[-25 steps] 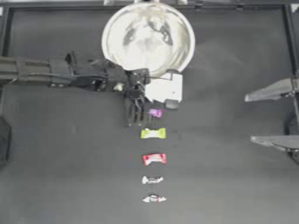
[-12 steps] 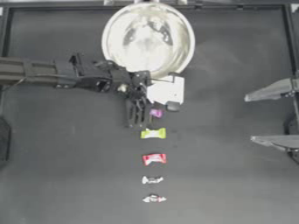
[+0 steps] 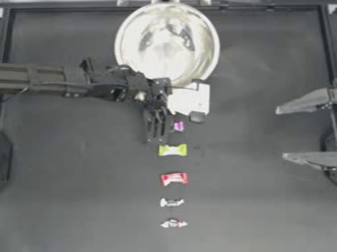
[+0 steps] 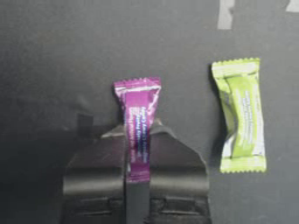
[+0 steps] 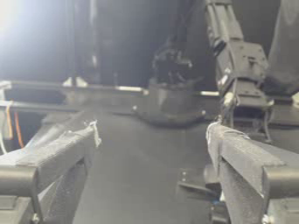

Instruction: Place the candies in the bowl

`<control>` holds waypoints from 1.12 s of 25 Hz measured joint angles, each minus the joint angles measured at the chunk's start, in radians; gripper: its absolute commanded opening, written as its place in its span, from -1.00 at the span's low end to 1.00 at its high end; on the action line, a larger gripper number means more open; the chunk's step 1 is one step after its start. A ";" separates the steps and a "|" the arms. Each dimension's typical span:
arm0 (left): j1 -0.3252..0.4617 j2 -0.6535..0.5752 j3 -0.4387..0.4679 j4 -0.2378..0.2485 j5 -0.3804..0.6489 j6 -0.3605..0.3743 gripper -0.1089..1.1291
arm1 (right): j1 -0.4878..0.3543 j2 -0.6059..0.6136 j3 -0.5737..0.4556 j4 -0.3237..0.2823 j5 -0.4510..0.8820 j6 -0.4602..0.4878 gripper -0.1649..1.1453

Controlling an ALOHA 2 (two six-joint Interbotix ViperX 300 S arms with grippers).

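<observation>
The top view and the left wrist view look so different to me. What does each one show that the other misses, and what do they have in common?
Only the top view shows the bowl, the red candy, the two whitish candies, and the right end effector parked open at the table's right edge. Only the left wrist view shows the left end effector shut on the pink candy, its jaws pinching the wrapper's lower part. Both show the pink candy, the yellow-green candy lying beside it, and the dark table.

Pink candy (image 4: 137, 127) clamped, four candies (image 3: 172, 150) rowed, bowl (image 3: 167, 43)
</observation>
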 measured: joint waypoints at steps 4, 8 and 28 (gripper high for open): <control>-0.009 -0.002 0.000 -0.017 0.002 0.000 -0.38 | 0.000 0.000 0.000 0.000 0.000 -0.002 0.80; -0.025 -0.052 0.000 -0.018 0.003 -0.002 -0.38 | 0.000 0.002 0.000 0.000 0.000 -0.002 0.80; 0.232 -0.250 0.000 0.031 -0.097 0.075 -0.34 | 0.000 0.008 0.000 0.002 0.002 -0.002 0.80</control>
